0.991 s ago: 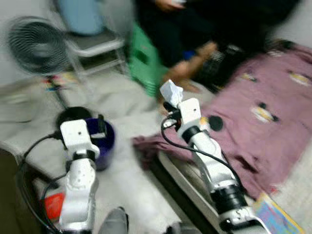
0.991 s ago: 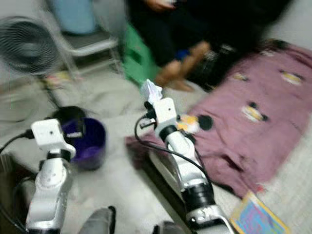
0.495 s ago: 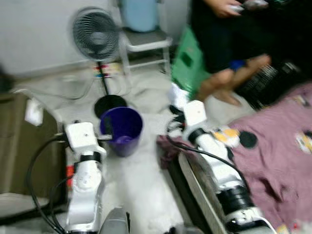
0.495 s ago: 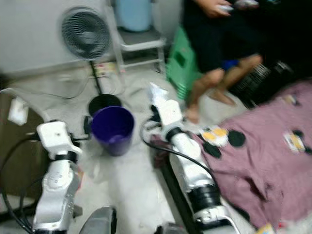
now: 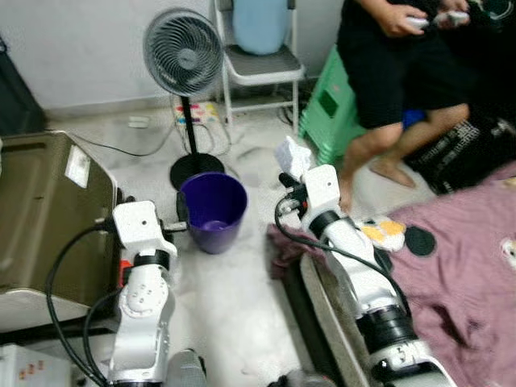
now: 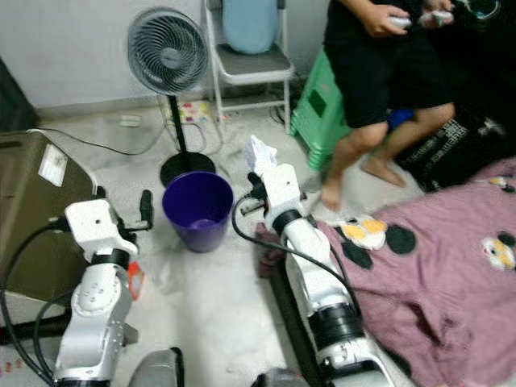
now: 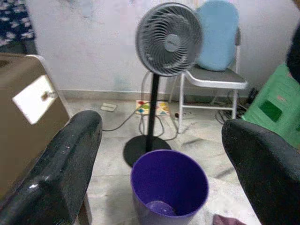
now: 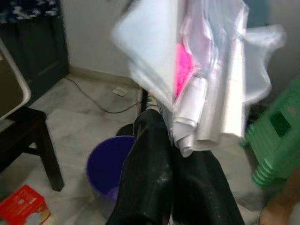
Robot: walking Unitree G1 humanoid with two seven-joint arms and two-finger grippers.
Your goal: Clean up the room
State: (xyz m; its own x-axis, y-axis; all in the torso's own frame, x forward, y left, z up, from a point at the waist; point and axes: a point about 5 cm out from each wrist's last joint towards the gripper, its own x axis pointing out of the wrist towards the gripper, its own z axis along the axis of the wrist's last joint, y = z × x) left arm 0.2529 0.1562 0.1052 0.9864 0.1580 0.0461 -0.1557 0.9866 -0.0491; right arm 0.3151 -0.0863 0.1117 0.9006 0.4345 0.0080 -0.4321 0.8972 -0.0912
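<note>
Our right gripper [image 8: 171, 154] clenches crinkly clear-and-white plastic wrapper [image 8: 206, 79] beside round purple plastic bin [image 5: 213, 211]; left gripper [image 7: 159, 187] released; wrist view reveals wrapper's pink patch

Pale marble-look floor [image 5: 234, 298], cables trailing across. Off-white wall [image 5: 72, 48] along top of frame. Pedestal fan [image 5: 183, 56] top centre, folding chair [image 5: 260, 64] with blue cushion beside it. Green stool [image 5: 332, 109] upper right. Olive case [image 5: 44, 210] left edge. Mauve blanket [image 5: 459, 274] lower right.

One purple bin [image 5: 213, 211], one standing fan [image 5: 183, 56], one folding chair [image 5: 260, 63], one green stool [image 5: 329, 107], one person [image 5: 403, 72]
</note>
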